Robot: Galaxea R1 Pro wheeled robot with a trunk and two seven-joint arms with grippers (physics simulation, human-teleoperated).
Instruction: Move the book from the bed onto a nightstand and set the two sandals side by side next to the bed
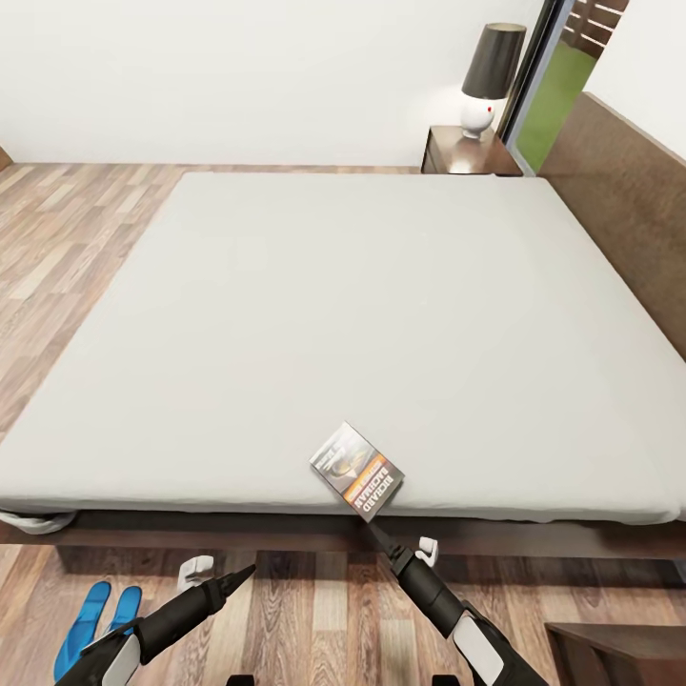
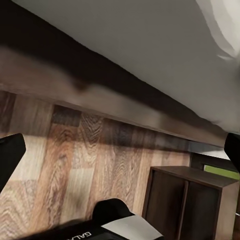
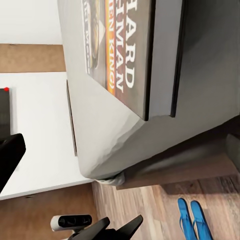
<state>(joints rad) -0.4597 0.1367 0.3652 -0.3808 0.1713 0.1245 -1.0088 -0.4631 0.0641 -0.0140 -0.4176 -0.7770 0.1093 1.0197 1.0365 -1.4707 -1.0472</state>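
The book [image 1: 357, 472], with an orange band and white letters, lies flat at the near edge of the grey bed [image 1: 343, 314]. My right gripper [image 1: 377, 534] is just below that edge, pointing up at the book. In the right wrist view the book [image 3: 117, 50] looms close ahead of the open right gripper [image 3: 120, 150], with nothing between the fingers. My left gripper [image 1: 240, 574] hangs open over the floor by the bed frame [image 2: 100, 95]. Two blue sandals [image 1: 95, 619] lie close together on the floor at my left. They are the same sandals [image 3: 192, 220] in the right wrist view.
A dark nightstand [image 1: 469, 152] carrying a white lamp with a black shade [image 1: 488, 81] stands at the bed's far corner by the headboard [image 1: 619, 200]. Another dark cabinet [image 1: 615, 653] sits at my near right. Wood-plank floor [image 1: 67, 257] runs along the bed's left side.
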